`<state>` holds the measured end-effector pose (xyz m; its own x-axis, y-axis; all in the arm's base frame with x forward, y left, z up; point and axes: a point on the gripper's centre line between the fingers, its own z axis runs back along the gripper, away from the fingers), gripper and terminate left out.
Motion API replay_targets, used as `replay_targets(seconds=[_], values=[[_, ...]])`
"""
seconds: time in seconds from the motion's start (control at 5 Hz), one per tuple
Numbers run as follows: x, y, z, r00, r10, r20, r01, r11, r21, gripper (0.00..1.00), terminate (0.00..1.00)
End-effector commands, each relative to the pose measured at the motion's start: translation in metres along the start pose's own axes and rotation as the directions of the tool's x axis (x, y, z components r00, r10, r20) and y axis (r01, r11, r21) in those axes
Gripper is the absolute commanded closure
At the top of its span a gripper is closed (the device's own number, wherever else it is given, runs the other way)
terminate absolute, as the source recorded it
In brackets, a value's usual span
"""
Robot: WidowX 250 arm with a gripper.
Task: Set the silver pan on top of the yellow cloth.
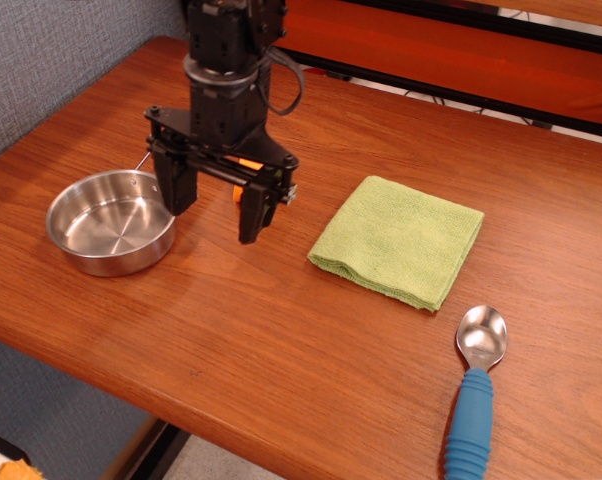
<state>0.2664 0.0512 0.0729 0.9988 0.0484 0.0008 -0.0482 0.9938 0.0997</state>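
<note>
The silver pan point(110, 222) sits on the wooden table at the left, upright and empty; its wire handle is mostly hidden behind the arm. The yellow cloth point(397, 239) lies folded flat right of centre, with nothing on it. My gripper point(214, 205) hangs open and empty above the table just right of the pan's right rim, its two black fingers point(175, 186) spread wide apart. The left finger is close to the pan's rim; I cannot tell whether it touches.
An orange fruit-like piece point(243, 177) is almost hidden behind the gripper. A metal spoon with a blue handle point(474, 392) lies at the front right. The table's front edge point(131, 385) runs near the pan. A grey wall stands at the left.
</note>
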Motion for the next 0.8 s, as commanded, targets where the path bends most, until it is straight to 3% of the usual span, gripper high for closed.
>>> replay_targets(seconds=[0.0,0.6], values=[[0.011,0.030,-0.020,1.000,0.007,0.017,-0.007,0.999,0.042,0.00,0.00],[0.009,0.047,-0.048,1.000,-0.010,0.020,0.010,1.000,-0.009,0.00,0.00]])
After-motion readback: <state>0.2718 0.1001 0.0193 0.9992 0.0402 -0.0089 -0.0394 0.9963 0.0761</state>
